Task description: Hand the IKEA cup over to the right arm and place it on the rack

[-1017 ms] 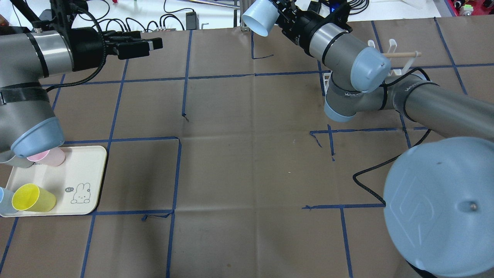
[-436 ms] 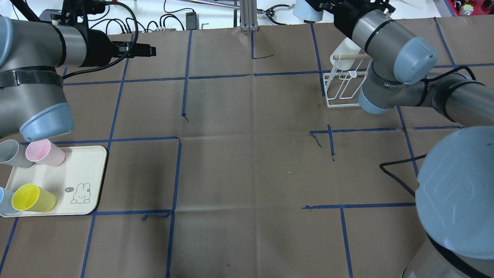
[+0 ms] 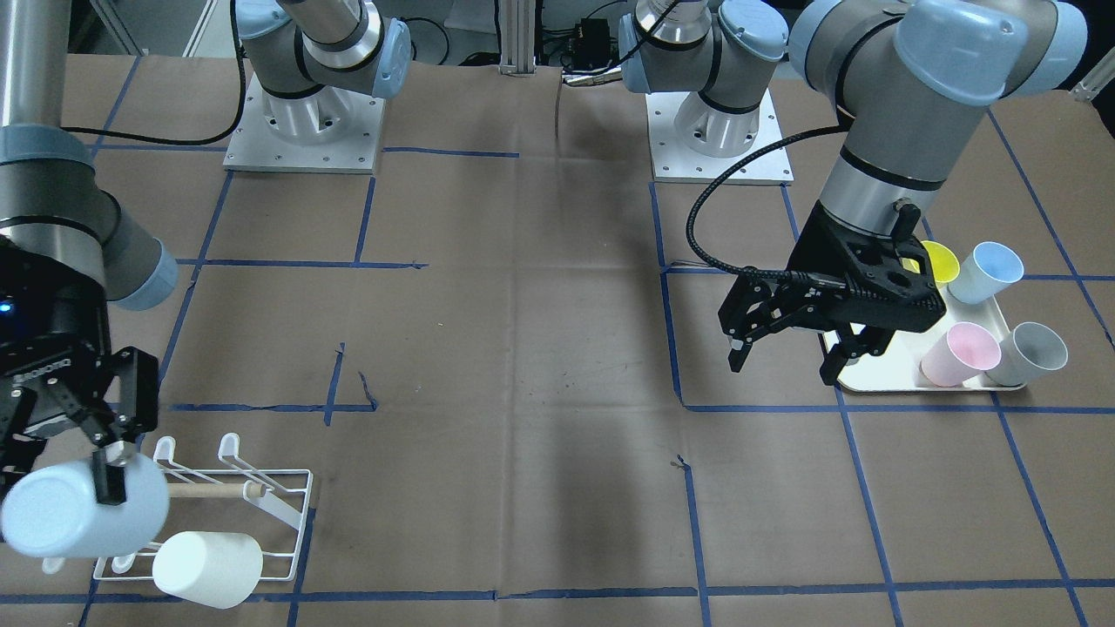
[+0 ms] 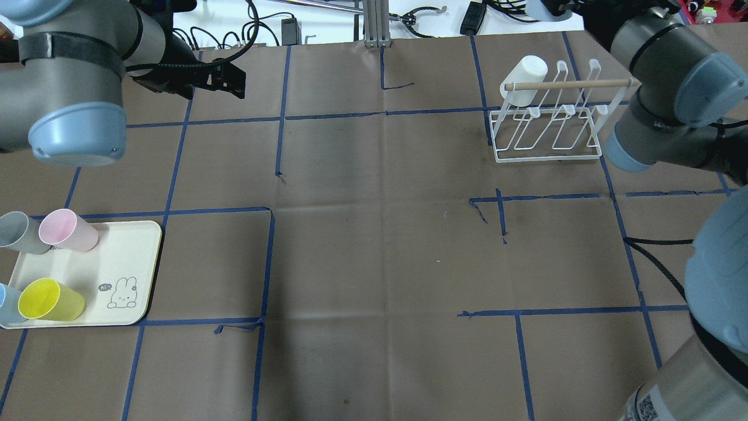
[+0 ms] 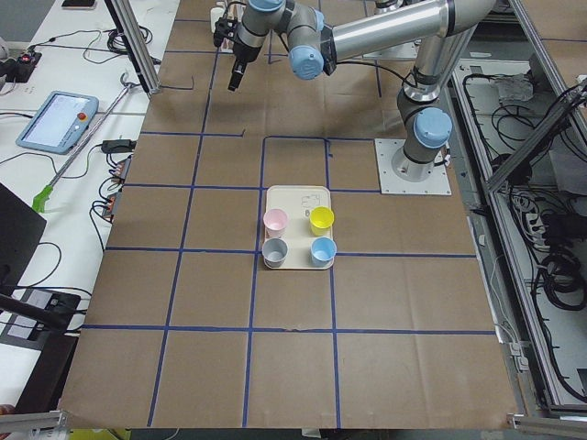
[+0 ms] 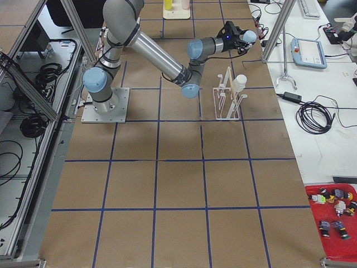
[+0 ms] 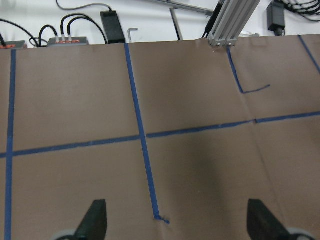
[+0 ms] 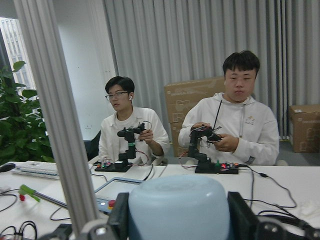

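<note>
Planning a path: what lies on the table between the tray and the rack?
Nothing; overhead, only bare paper with blue tape lines between tray and rack.

Cream tray (image 4: 140,245), bunny drawing (image 4: 121,292), on blue-taped table (image 4: 374,234)

Left tool (image 3: 782,370) spread wide; right tool (image 3: 59,479) clamped.

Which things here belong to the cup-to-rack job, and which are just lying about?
In the job: pale blue cup, gripped by right gripper; rack; left gripper, open, empty.
Lying about: white cup on rack; tray with yellow cup, pink cup, grey cup, second blue cup.
</note>
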{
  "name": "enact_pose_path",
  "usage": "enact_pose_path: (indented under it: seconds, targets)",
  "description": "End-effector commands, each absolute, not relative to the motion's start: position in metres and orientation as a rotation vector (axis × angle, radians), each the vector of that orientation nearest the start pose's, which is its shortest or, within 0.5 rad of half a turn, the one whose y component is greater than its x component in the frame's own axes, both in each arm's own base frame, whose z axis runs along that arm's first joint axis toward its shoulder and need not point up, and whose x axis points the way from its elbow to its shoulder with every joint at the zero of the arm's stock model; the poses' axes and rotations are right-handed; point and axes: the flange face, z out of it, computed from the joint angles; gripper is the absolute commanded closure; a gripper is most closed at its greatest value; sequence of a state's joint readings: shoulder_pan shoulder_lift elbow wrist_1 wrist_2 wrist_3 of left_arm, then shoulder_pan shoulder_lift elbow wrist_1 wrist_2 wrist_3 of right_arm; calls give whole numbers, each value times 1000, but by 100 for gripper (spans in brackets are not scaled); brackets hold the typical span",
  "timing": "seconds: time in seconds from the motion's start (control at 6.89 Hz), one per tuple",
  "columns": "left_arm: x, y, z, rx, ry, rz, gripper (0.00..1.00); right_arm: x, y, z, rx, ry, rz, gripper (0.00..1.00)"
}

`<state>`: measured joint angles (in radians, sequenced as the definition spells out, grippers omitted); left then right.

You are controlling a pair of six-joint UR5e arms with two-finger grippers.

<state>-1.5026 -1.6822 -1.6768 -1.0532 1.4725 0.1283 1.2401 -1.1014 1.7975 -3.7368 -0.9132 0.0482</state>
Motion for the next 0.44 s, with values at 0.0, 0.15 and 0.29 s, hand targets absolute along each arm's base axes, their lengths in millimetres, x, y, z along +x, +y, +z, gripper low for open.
enact_pose_path:
  seconds: [0.0, 0.15, 0.29]
  targets:
    - [-115, -534, 456, 76, 3118, -168, 1, -79, -611, 374, -211, 2187, -2012, 92]
    - [-113, -519, 462, 85, 3093, -113, 1, -88, -611, 366, -236, 2191, -2052, 92]
    - [-114, -513, 457, 86, 3094, -89, 1, -88, -611, 353, -258, 2169, -2099, 92]
